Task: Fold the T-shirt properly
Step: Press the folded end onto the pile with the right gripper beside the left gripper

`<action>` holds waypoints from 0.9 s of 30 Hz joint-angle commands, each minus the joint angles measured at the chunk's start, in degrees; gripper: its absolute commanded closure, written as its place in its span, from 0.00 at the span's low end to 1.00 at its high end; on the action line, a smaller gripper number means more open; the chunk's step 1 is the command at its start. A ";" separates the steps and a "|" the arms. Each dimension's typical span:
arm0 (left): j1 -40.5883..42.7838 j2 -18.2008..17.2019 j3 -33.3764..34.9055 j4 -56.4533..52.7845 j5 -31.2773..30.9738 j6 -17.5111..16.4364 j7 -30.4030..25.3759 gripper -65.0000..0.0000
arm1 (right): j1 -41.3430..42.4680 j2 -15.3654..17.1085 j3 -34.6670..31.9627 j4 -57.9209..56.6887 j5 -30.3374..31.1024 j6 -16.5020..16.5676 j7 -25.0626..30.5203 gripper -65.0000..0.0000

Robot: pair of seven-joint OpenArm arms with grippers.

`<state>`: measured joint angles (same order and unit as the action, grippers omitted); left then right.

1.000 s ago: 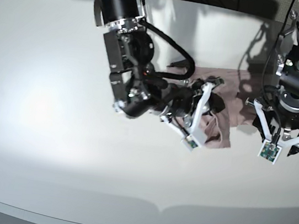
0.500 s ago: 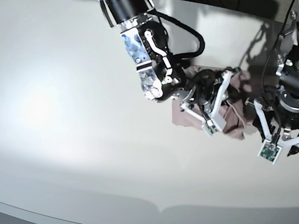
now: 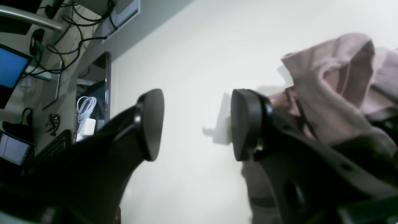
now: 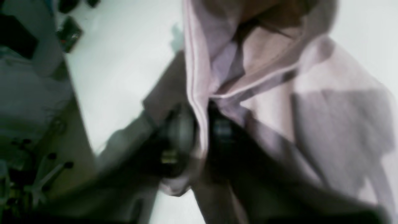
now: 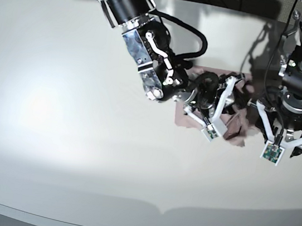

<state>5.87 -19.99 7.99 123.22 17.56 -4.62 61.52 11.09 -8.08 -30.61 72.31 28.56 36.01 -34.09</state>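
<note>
Dusty-pink cotton, crumpled and bunched, is what you have on the white tabletop (image 5: pixel 56 105): the T-shirt (image 5: pixel 236 125) lies in a heap toward the far right of the base view, between your two arms.

Your right gripper (image 4: pixel 202 130) sits over the left part of the heap. Its wrist view is blurred, but you can see a stitched hem edge of the T-shirt running down between the two dark fingers (image 4: pixel 180 133). The fingers stand close on either side of that hem; whether they press on it or stand slightly off it cannot be told from the blur. Cloth hangs and spreads to the right of the fingers in that view, with the pale tabletop showing behind.

Your left gripper (image 3: pixel 196 124) hangs at the right edge of the heap. Its fingers (image 3: pixel 152 121) are spread wide with bare tabletop showing between the pads, and they hold nothing. A raised fold of the T-shirt stands just beside the right-hand pad, behind it.

In the base view the white finger frames of the right gripper overlap the cloth; those of the left gripper (image 5: pixel 287 144) sit just beside its right edge.
</note>
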 commanded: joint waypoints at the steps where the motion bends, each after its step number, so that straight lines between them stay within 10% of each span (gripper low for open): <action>1: -0.46 -0.39 -0.17 1.07 0.90 0.81 -1.09 0.49 | 1.11 -0.92 -0.63 0.87 1.55 1.31 1.25 0.64; 17: -0.50 -0.37 -0.17 1.07 1.95 0.98 -1.16 0.49 | 2.23 -0.92 -5.68 0.90 1.77 3.69 4.61 0.63; 27: -4.50 -0.35 -0.17 1.40 1.97 9.25 -1.79 0.48 | 11.02 -0.92 -5.09 0.90 -9.88 3.56 6.29 0.63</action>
<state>2.17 -19.97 7.99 123.39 18.59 4.21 60.82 20.73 -8.12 -36.01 72.31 18.02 39.20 -29.41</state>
